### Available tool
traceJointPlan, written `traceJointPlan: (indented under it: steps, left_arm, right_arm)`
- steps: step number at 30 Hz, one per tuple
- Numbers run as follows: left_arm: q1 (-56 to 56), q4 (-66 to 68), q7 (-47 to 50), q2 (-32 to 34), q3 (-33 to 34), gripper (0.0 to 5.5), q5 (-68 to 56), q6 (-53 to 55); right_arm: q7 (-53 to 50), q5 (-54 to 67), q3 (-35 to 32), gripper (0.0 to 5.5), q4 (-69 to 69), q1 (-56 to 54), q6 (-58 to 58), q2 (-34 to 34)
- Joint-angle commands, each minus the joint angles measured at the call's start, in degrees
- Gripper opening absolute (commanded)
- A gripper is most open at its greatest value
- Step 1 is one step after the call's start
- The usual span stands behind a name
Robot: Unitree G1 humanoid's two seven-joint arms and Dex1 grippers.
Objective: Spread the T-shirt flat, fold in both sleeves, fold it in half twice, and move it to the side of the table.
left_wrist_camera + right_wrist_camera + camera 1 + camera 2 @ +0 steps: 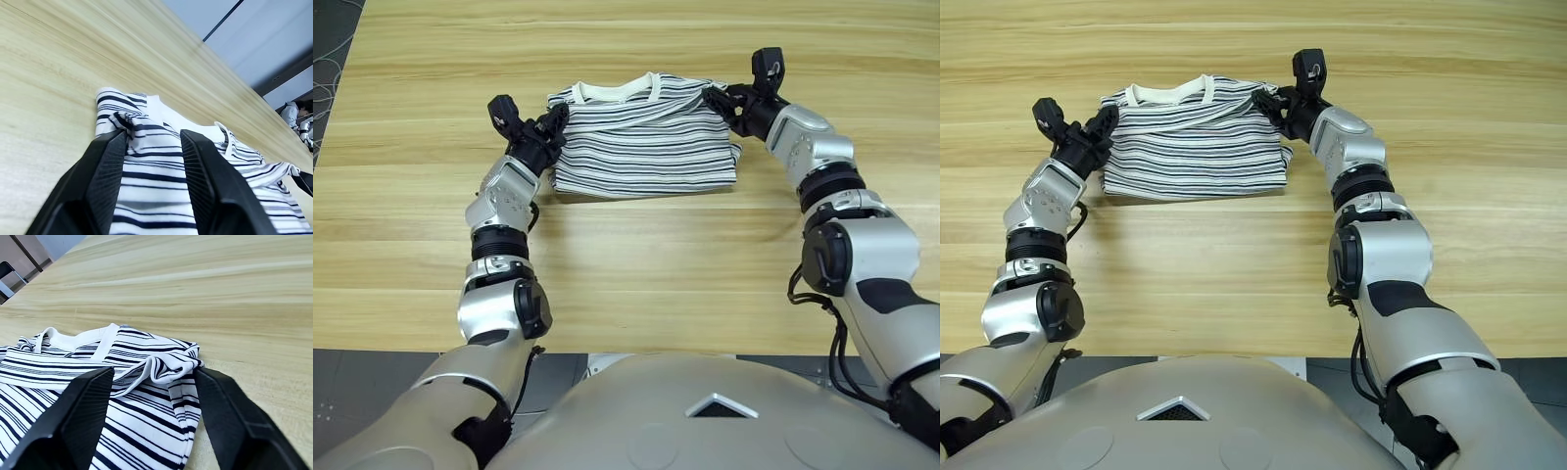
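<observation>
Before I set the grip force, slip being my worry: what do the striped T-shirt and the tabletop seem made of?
Black-and-white striped T-shirt: soft matte knit, probably cotton jersey; it drapes and puckers in soft folds. Pale wooden table: wood or wood-look laminate, which I cannot tell; long grain streaks, smooth with a faint sheen.

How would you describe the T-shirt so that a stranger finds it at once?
On the light wooden table, look at the far half, between the left pincer and the right pincer. The folded T-shirt lies there. Its black and white stripes and plain white collar set it apart.
</observation>
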Motion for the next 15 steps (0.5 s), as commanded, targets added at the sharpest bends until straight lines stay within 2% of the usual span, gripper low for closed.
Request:
traceJointPlan:
  steps: [1, 4, 7, 10, 13, 15]
  left_arm:
    - [-2.4, 0.5, 2.8, 0.0, 4.2, 2.01, -1.4, -5.2]
    - [-2.1, -1.9, 3.8, -0.5, 5.7, 2.01, -1.1, -10.8]
    - [-1.3, -4.1, 4.2, -0.9, 4.3, 2.01, 1.1, -14.3]
    - [-0.3, -6.5, 3.4, -1.2, 2.4, 2.01, 2.8, -16.1]
    - [3.3, -13.9, -5.0, -0.5, -4.8, 2.01, 4.5, -12.1]
    - [5.0, -17.8, -8.7, 0.4, -8.9, 2.01, 6.2, -10.7]
  right_arm:
    - [3.0, 1.1, -1.3, 3.35, -3.5, 0.5, -7.8, 0.2]
    - [2.5, 0.8, -1.9, 3.35, -8.2, 2.9, -19.3, 0.1]
    - [1.8, 0.9, -2.0, 3.35, -11.1, 4.9, -24.4, 0.4]
    - [3.5, 0.8, -0.6, 3.35, -13.0, 6.4, -24.3, 0.9]
    - [12.5, -1.3, 5.6, 3.35, -16.8, 10.7, -18.8, 0.7]
    - [12.0, -5.8, 10.2, 3.35, -17.4, 12.7, -17.4, 0.2]
